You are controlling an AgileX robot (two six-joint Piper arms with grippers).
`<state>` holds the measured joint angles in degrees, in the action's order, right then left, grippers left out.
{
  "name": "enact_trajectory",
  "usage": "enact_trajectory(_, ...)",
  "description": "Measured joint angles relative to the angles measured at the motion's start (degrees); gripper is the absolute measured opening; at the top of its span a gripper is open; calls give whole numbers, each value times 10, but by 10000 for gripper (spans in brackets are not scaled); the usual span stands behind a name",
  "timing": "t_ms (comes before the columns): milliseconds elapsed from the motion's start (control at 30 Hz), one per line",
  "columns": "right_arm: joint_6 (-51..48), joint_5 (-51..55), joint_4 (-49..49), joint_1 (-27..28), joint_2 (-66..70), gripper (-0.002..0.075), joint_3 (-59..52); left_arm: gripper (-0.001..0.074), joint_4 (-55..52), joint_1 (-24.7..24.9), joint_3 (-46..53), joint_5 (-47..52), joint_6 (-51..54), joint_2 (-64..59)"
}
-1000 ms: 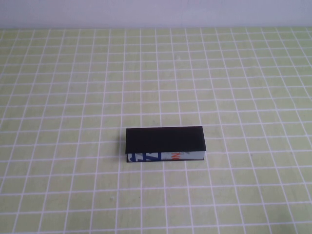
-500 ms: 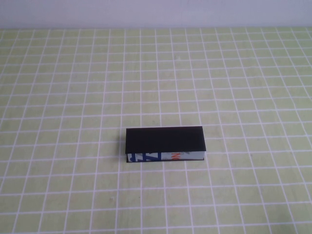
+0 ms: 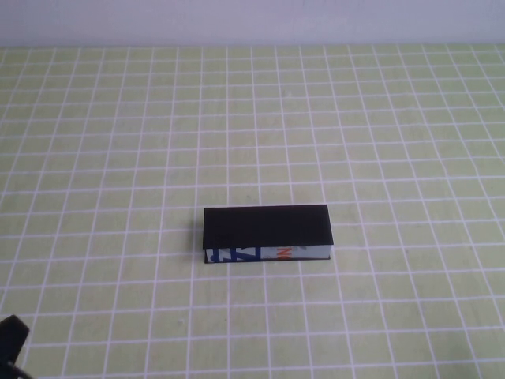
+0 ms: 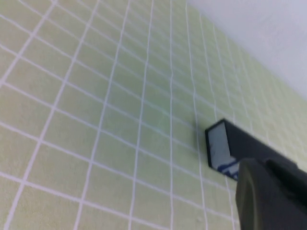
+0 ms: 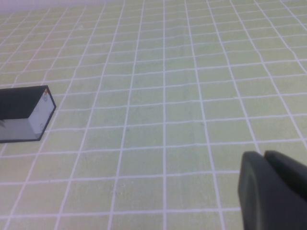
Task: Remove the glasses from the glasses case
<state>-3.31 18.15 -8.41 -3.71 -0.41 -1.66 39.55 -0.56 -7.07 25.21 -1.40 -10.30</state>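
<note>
The glasses case lies closed in the middle of the green checked mat, black lid up, with its white printed front side facing me. The glasses are hidden. My left gripper shows at the near left corner of the high view, far from the case. In the left wrist view it looks shut and empty, with the case's end beyond it. My right gripper is out of the high view. In the right wrist view it is shut and empty, and the case lies well off to its side.
The green mat with its white grid covers the whole table. A pale wall runs along the far edge. Nothing else stands on the mat.
My left gripper has come into the high view at the near left corner. The case has not moved.
</note>
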Motion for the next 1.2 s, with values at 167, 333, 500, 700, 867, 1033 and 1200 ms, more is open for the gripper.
enact_trajectory(167, 0, 0, 2, 0, 0, -18, 0, -4, -18, 0, -125, 99, 79, -174)
enact_trajectory(333, 0, 0, 3, 0, 0, -18, 0, -4, -23, 0, -272, 193, 208, -374)
enact_trajectory(500, 0, 0, 3, 0, 0, -18, 0, -4, 21, 0, -399, 242, 336, -559)
enact_trajectory(700, 0, 0, 3, 0, 0, -18, 0, -4, 127, 2, -511, 242, 462, -727)
enact_trajectory(867, 0, 0, 3, 0, 0, -18, 0, -4, 169, 44, -581, 223, 525, -854)
enact_trajectory(1033, 0, 0, 3, 0, 0, -18, 0, -4, 179, 90, -643, 185, 542, -943)
enact_trajectory(1200, 0, 0, 3, 0, 0, -18, 0, -4, 202, 109, -706, 175, 561, -1017)
